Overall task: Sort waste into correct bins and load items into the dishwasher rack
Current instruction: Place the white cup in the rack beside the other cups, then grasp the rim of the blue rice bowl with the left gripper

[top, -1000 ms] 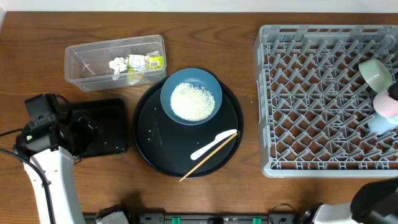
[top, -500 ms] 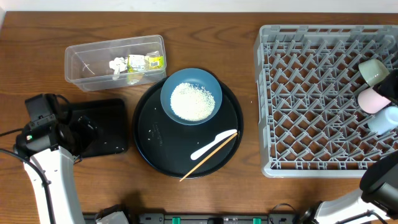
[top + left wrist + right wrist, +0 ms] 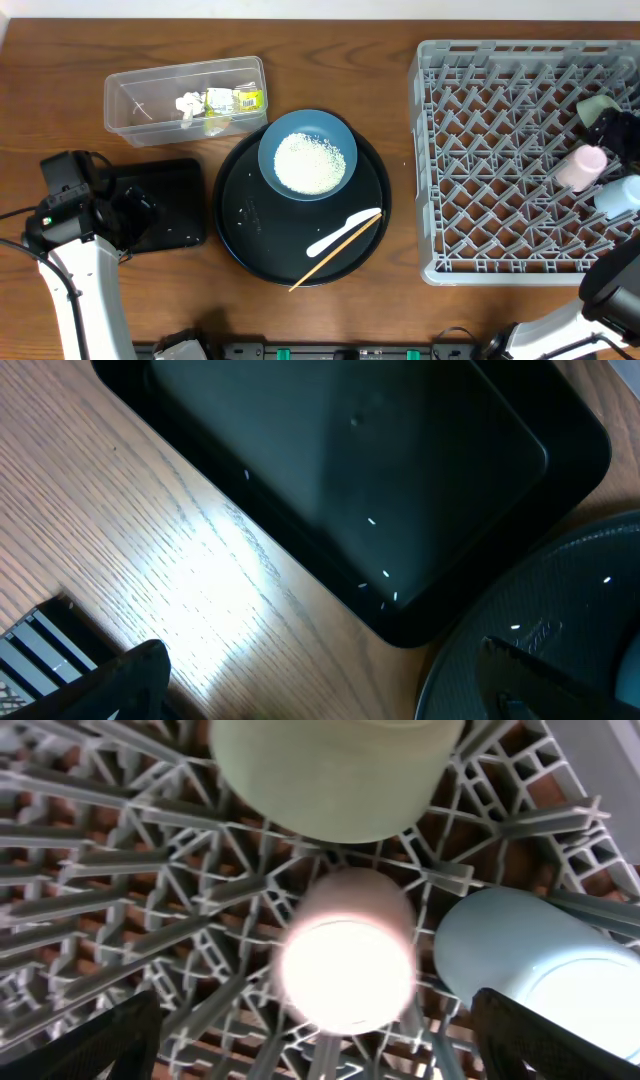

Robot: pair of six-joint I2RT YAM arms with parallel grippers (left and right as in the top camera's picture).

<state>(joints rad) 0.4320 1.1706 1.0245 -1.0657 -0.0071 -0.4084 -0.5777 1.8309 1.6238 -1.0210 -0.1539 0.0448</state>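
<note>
The pinkish-white cup [image 3: 348, 955] sat in the dishwasher rack [image 3: 450, 150] near its right edge. It was lodged among the upright pegs just beside the mint-green bowl [image 3: 335, 770] on one side and the pale-blue cup [image 3: 520, 965] on the other. Its round end faced the wrist camera, too glared for us to tell mouth from base. The right fingers [image 3: 110, 1040] stood wide apart, one on each side of the cup and clear of its wall, so we judged that nothing was gripped. As we read it, the step in hand was leaving this cup seated and getting the arm away. That would go best with the fingers kept spread and drawn straight up off the pegs, since any sideways drift could nudge the bowl or the blue cup, both close by. From overhead the cup looked slightly tilted, so a check that it rested firmly seemed wise. Well apart on the table, the blue dish [image 3: 275, 140] held the rice [image 3: 310, 162] on the round black tray [image 3: 240, 230], with the white spoon [image 3: 340, 232] and chopstick [image 3: 320, 265] beside it. The wrapper [image 3: 235, 99] and tissue [image 3: 189, 103] lay in the clear tub [image 3: 125, 105]. The left fingers [image 3: 130, 680] hung open and empty over the table by the shallow black tray [image 3: 400, 460].
</note>
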